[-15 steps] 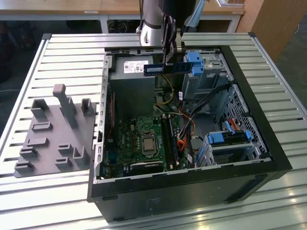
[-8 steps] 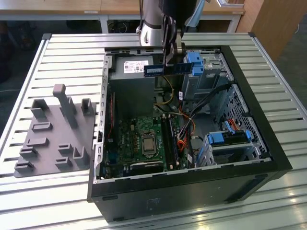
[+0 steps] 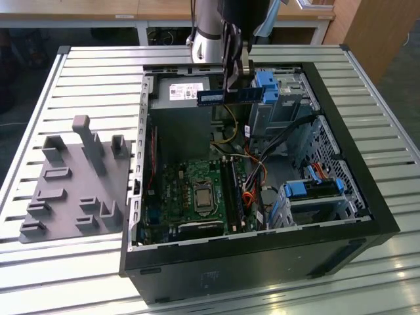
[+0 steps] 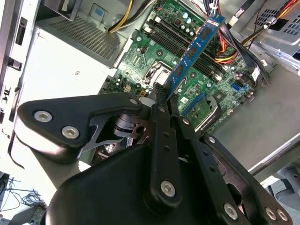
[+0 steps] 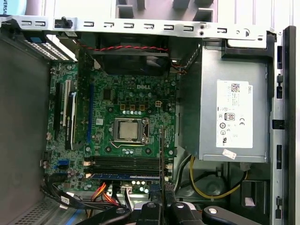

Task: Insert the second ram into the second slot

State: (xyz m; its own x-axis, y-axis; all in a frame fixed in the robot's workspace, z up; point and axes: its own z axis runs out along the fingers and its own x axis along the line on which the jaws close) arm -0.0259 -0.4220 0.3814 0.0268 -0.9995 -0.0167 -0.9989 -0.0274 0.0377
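My gripper (image 3: 234, 84) hangs above the open computer case (image 3: 262, 262), shut on the second ram (image 3: 226, 96), a thin blue stick held level over the power supply end. In the second wrist view the second ram (image 4: 194, 49) sticks out from the shut fingers (image 4: 161, 105) over the motherboard. In the first wrist view the second ram (image 5: 161, 154) shows edge-on above the gripper (image 5: 161, 204). The long dark memory slots (image 5: 124, 164) lie beside the processor, well below the stick. A blue stick (image 5: 124, 176) sits in one slot. I cannot tell which is the second slot.
A grey fixture plate (image 3: 75, 180) with upright pegs lies at the exterior view's left. Inside the case are the power supply (image 5: 234, 117), the processor (image 5: 127, 130), blue drive-bay clips (image 3: 268, 85) and loose cables (image 3: 259, 174). A slatted metal table (image 3: 98, 72) carries everything.
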